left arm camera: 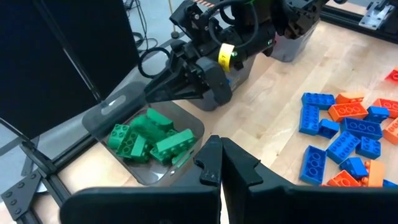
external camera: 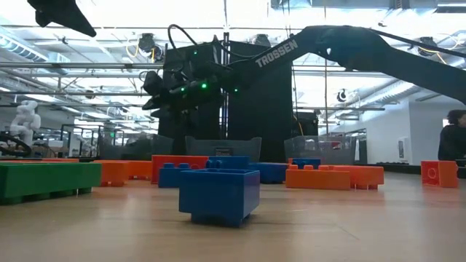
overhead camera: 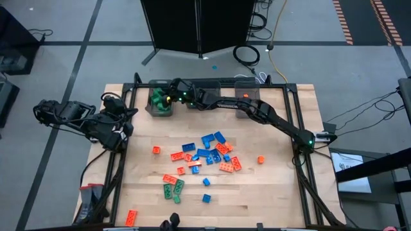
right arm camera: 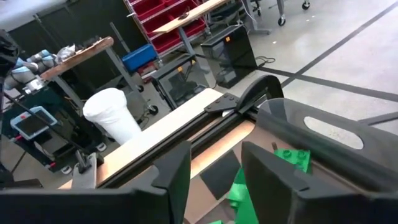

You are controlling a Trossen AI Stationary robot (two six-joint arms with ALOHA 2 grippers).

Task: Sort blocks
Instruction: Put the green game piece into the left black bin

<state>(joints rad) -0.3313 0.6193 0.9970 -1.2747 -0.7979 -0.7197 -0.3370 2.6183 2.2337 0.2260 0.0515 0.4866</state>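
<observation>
Loose blue, orange-red and green blocks (overhead camera: 205, 154) lie spread over the middle of the table. At the far left stands a grey bin (left arm camera: 99, 115) with several green blocks (left arm camera: 149, 140) in it. My right gripper (left arm camera: 152, 92) hovers over that bin's far part, pointing nearly level, open. Through the gap between its fingers (right arm camera: 214, 174) green blocks show below, and it holds nothing. My left gripper (left arm camera: 222, 165) waits at the table's left edge (overhead camera: 122, 138), shut and empty.
Two more grey bins stand along the far edge, a middle one (overhead camera: 196, 96) and a right one (overhead camera: 247, 90) holding something orange-red. A black frame rail (overhead camera: 292, 115) borders the table. Single blocks lie near the front edge (overhead camera: 131, 217). A person (external camera: 455, 135) stands beyond the table.
</observation>
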